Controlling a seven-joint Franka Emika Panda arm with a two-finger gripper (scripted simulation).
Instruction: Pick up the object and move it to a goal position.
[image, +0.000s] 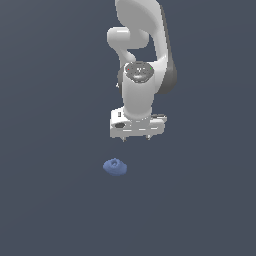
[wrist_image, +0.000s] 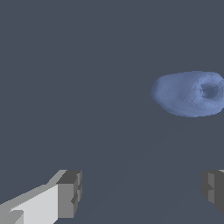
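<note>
Blue and matte, the object (image: 115, 167) is a small lump with a flattish rounded base and a little knob on top that has a dimple in it. It sits on the plain dark grey surface (image: 50, 200), below the gripper (image: 137, 137) and off toward the exterior view's left of it, so not directly underneath. Clear air shows between the two, nothing touching.

White arm (image: 142, 50) comes down from the top of the exterior view, with the gripper pointing straight down at the surface. Fingers (image: 148, 136) are just short dark stubs poking out under the white hand body in that view.

Wrist view is more useful for the gripper: the grey fingertips (wrist_image: 70, 194) are spread wide, one on each side of the picture, with only bare surface between them. So it's open and holding nothing. The object (wrist_image: 190, 94) shows up big in that view, lying well off the line between the fingertips and closer to one finger's side than the other. You can see the dark hollow in its knob pretty clearly there. It's lying flat on its base as far as I can tell.
</note>
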